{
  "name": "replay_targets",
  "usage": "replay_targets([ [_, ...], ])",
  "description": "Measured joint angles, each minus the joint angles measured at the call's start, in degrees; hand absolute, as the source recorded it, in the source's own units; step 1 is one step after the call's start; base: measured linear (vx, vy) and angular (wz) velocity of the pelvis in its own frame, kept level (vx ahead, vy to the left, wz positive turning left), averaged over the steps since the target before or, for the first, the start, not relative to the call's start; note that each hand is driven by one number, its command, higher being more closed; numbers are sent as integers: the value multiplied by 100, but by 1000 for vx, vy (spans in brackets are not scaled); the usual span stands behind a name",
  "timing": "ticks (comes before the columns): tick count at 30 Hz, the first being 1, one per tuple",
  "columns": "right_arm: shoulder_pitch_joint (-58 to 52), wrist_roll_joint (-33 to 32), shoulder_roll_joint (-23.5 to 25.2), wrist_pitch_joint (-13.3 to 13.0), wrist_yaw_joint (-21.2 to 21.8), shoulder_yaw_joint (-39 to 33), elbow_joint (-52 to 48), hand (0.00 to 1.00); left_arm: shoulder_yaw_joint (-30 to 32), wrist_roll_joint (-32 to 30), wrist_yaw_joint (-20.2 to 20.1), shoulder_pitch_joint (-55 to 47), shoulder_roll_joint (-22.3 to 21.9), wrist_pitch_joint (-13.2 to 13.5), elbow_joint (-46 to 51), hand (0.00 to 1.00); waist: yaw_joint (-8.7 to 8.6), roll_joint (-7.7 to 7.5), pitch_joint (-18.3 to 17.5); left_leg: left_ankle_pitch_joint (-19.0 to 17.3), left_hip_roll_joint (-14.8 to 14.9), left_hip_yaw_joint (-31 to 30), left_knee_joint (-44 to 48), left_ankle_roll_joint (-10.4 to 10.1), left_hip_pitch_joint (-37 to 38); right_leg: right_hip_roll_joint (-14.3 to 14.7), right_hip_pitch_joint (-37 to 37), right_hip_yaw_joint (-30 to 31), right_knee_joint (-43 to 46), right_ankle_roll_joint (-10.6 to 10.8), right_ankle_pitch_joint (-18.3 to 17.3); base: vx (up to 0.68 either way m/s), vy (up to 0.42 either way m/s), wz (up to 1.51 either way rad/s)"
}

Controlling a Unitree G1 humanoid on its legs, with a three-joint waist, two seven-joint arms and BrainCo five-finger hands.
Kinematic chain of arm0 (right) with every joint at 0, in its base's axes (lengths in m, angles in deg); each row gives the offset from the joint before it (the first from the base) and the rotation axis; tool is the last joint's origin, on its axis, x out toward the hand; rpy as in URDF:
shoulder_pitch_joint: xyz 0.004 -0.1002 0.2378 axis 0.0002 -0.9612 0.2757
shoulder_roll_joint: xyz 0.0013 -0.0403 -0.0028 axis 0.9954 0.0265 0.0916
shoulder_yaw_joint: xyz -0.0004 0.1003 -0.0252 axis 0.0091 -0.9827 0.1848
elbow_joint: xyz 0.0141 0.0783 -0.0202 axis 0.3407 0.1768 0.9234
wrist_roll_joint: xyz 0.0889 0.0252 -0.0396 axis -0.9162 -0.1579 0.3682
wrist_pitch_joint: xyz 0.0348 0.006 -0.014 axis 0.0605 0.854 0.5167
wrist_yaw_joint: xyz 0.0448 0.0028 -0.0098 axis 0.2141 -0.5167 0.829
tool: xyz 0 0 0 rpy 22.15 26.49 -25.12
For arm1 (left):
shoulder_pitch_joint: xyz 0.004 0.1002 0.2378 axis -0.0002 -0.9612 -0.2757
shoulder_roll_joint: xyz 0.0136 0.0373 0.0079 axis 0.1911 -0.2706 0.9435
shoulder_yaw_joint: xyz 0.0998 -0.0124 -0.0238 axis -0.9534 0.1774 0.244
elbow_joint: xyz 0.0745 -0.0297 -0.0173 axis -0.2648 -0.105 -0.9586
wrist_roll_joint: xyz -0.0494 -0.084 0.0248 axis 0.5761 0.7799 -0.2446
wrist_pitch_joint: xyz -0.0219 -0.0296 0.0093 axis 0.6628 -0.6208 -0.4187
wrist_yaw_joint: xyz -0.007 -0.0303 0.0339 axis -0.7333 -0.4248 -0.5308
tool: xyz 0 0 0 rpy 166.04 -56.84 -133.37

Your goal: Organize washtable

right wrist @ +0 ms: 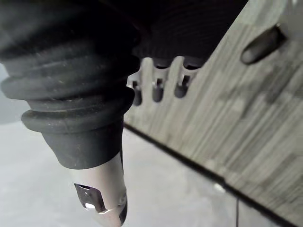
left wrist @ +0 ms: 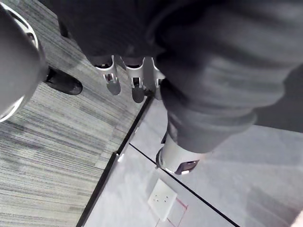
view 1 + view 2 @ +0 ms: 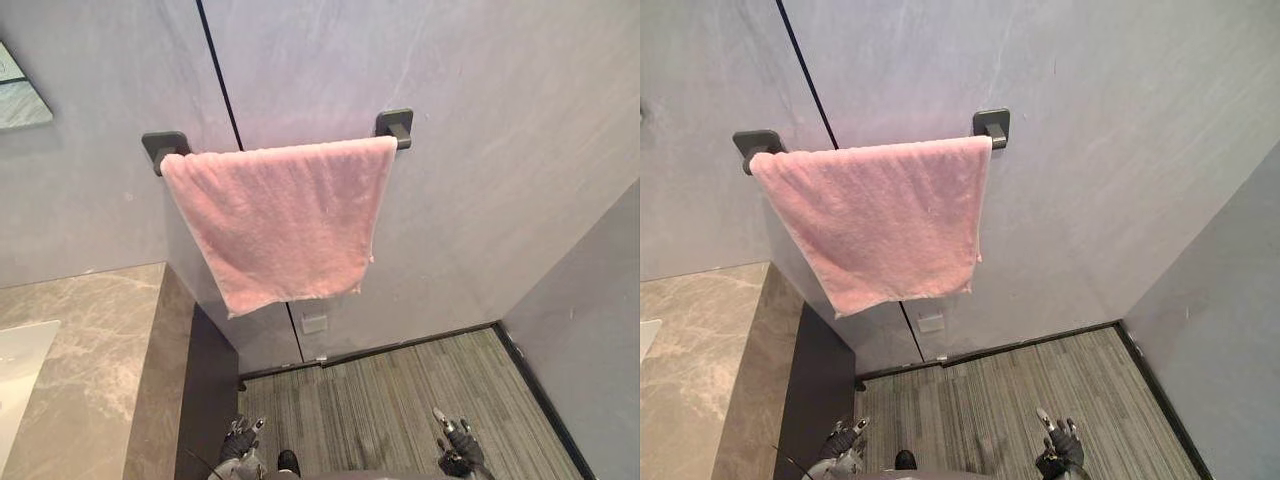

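Observation:
A pink towel (image 3: 280, 220) hangs spread over a dark wall rail (image 3: 394, 126), its lower edge slanting down to the left. Left of it stands the marble washtable (image 3: 90, 370), with a white basin edge (image 3: 20, 360) at the far left. Both hands hang low near the floor, well below the towel. My left hand (image 3: 240, 440) and my right hand (image 3: 455, 440) each hold nothing. In the left wrist view the fingers (image 2: 125, 78) are straight, and in the right wrist view the fingers (image 1: 158, 85) are straight too.
A mirror corner (image 3: 20, 95) shows at the upper left. A white wall socket (image 3: 314, 323) sits under the towel. Grey striped floor (image 3: 390, 400) runs between the washtable's dark side panel (image 3: 205, 400) and a grey wall (image 3: 590, 350) on the right.

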Motion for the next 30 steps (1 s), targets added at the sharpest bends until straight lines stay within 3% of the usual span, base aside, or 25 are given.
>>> replay_targets([
  [13,72,748,-196,13,-59,-150,928,0,11,-108,-9,-1,118,117,-484,0,-1,-85,10,-22,-35,-98,-1,-6,106,-41,83,-84,149,12,-169,-1,-2,3],
  [30,137,783,-285,13,-89,-126,1140,0,-43,-123,-2,8,200,139,-617,0,-4,-150,52,-84,-142,-175,-1,30,90,-95,90,-135,205,44,-255,25,-3,2],
])
